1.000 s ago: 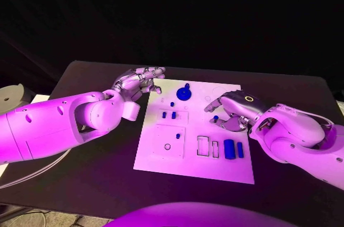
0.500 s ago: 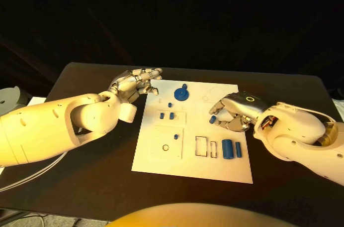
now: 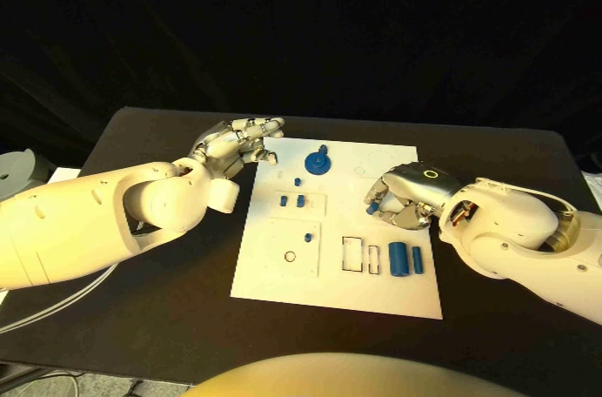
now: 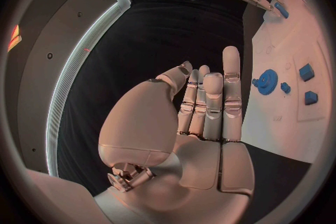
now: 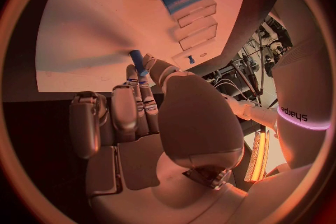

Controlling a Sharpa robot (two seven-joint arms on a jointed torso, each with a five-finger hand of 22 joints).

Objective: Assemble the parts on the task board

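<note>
Assembly part-way: one peg in hand, loose pieces left on the board.

Right hand (image 3: 399, 195) pinched a small blue peg (image 3: 371, 211) over the board (image 3: 337, 288), toward its right edge. Left hand (image 3: 235, 142) hung past the board's far left corner, fingers straight and together, holding nothing. Gear (image 3: 321, 163) sat near the far edge, small pieces (image 3: 292, 200) below it. Two blocks (image 3: 408, 259) lay beside empty slots (image 3: 361, 255); judged unseated, so most work remained.
</note>
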